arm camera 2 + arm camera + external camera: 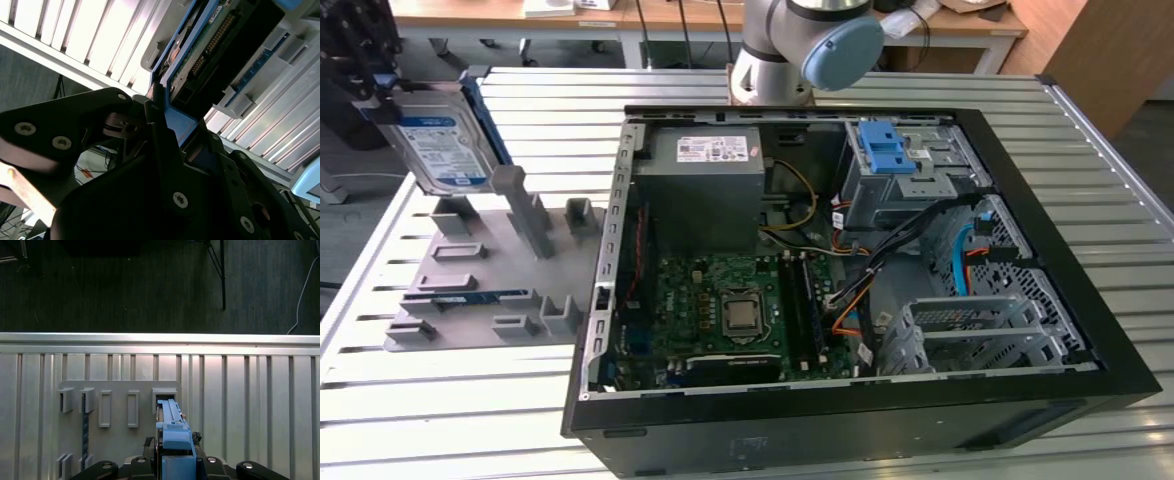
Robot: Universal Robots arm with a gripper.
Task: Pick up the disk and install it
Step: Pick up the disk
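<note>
The disk (444,148), a silver hard drive with a white and blue label in a blue carrier frame, hangs tilted at the exterior view's far left, over the far end of the grey holder block (487,270). My gripper (374,90) is shut on its upper end. In the first wrist view the blue carrier (172,432) sticks out edge-on from between my black fingers (135,462), above the holder block's slots (120,410). The second wrist view shows the disk's green circuit-board underside (210,42) and the blue frame (175,122) clamped in the gripper.
An open black computer case (1067,250) lies on the slatted metal table (440,420). It holds a blue-latched grey drive cage (901,160), a grey power supply (700,175), a green motherboard (734,310) and a bare metal cage (974,330). The arm's base (801,50) stands behind the case.
</note>
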